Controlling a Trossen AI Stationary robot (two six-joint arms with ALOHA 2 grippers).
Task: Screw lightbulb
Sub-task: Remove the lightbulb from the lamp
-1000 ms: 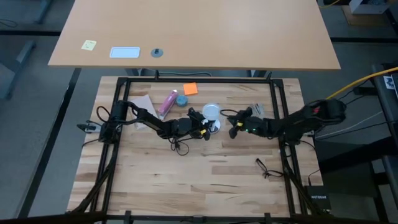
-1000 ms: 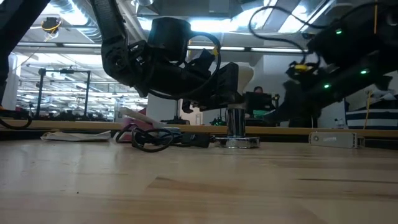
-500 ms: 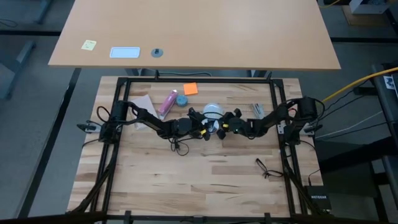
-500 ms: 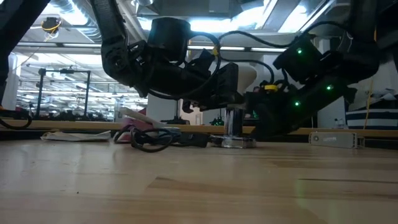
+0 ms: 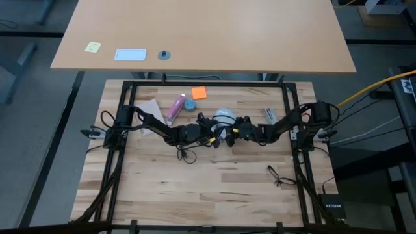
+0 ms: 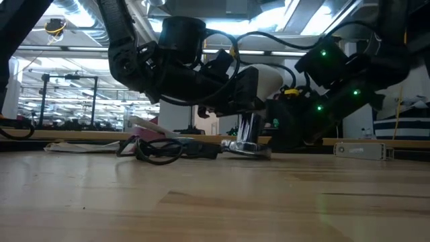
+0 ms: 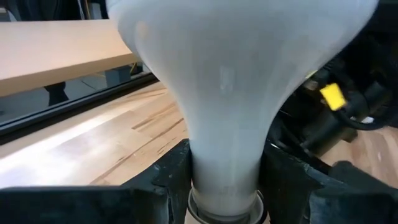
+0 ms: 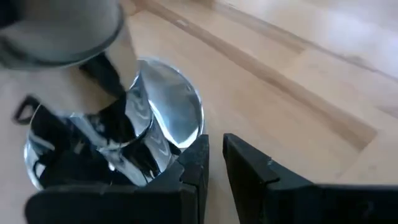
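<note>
I had the left gripper (image 7: pixel 225 171) clamped on the narrow neck of the lightbulb (image 7: pixel 236 74), its dark fingers (image 7: pixel 171 171) pressing either side just above the metal collar. The bulb was frosted white, smooth, swelling to a round globe; from above it (image 5: pixel 222 116) sat mid-table, toward the far side, between the two arms. The right gripper (image 8: pixel 214 162) stood at the rim of the lamp base (image 8: pixel 158 118), a shiny mirror-like silver disc, with only a thin gap between its fingers; I could not tell whether it gripped the rim. Only the low view showed the base (image 6: pixel 246 149) tilted, one edge lifted off the pale butcher-block table (image 5: pixel 214 175). A pink tube (image 5: pixel 176 106) and orange note (image 5: pixel 198 93) lay farther back. Beyond was a bright workshop.
</note>
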